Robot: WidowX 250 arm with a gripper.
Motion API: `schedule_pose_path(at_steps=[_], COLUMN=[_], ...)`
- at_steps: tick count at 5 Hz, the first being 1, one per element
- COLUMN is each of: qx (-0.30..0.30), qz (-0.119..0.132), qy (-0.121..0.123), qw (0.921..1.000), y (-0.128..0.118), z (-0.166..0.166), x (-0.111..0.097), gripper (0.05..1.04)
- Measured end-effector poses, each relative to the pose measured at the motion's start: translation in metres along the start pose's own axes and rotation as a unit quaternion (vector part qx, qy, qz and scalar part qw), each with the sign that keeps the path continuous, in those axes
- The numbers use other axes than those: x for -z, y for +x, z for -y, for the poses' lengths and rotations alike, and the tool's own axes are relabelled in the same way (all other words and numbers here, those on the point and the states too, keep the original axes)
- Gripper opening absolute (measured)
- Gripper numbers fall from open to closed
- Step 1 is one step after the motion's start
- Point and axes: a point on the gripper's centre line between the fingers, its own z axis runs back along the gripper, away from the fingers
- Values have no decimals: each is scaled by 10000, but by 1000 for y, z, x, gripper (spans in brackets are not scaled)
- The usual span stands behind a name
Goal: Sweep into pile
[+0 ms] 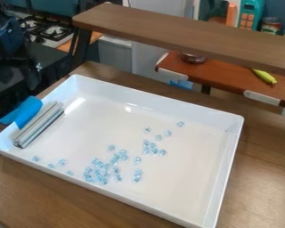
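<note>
Light-blue clear pieces (100,170) lie scattered in white tray (222,178). Densest cluster near the front wall, left of center; looser group further back and right; a few strays front left. Silvery bar tool (39,125) with blue handle (29,112) lies at the tray's left end, handle over the wall. Tray sits on wooden surface (258,164). Dark, blurry shape at upper left, outside the tray; can't tell if it's a robot hand, let alone open or closed.

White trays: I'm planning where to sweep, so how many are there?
1: the white tray on the wooden table, with the small light-blue pieces and silvery bars in it.
</note>
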Motion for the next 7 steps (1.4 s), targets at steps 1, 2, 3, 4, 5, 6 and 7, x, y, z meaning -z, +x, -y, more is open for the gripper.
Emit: schedule_pose_path(at_steps=[1, 2, 3, 4, 5, 6, 7], qx=[-63, -392, -411, -489, -405, -365, -367], qz=[-188, -572, -726, -737, -741, -730, -642], qy=[-69, 14, 102, 160, 136, 147, 220], qw=[9998, 9976, 9965, 9960, 9963, 9966, 9970], y=[-6, -5, -2, -3, -6, -12, -11], z=[0, 6, 13, 12, 17, 19, 17], x=[14, 43, 57, 65, 69, 75, 77], gripper=[1001, 1001, 1001, 1001, 1001, 1001, 1001])
